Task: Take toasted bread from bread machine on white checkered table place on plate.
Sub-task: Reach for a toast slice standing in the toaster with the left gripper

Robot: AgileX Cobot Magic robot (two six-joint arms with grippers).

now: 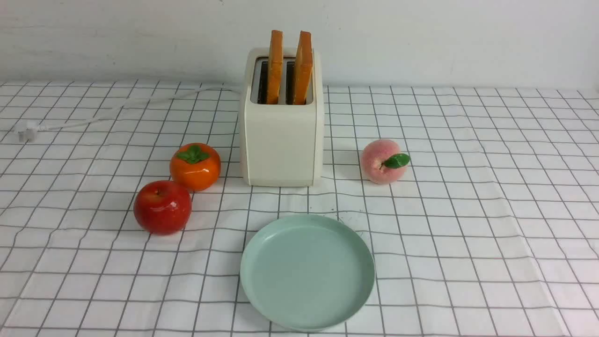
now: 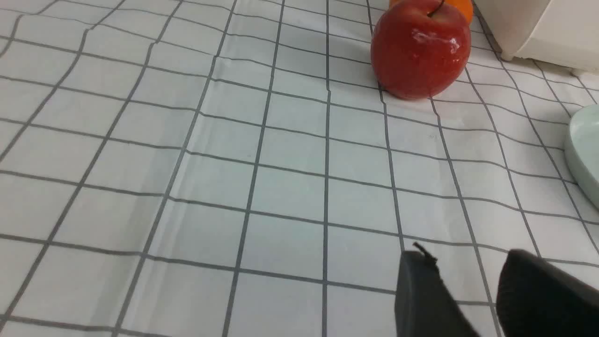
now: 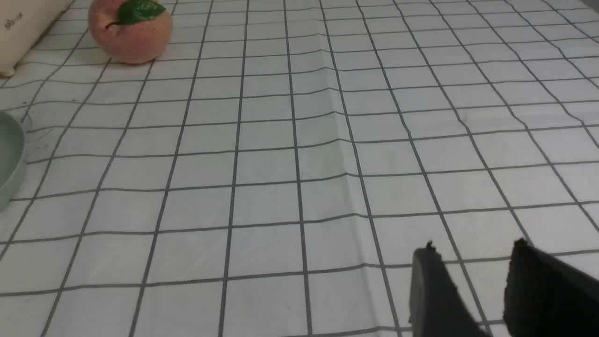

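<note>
Toasted bread (image 1: 275, 65), two slices, stood upright in the bread machine (image 1: 282, 140) at mid-desk (image 1: 468, 234), just behind the bare plate (image 1: 306, 271). Slices were edge-on to me, long axis running front to back. Left gripper (image 2: 468, 262) and right gripper (image 3: 475, 250) hung low over the cloth, jaws parted, holding nothing. The machine lay ahead and inward of each; I judged neither arm nearer.
</note>
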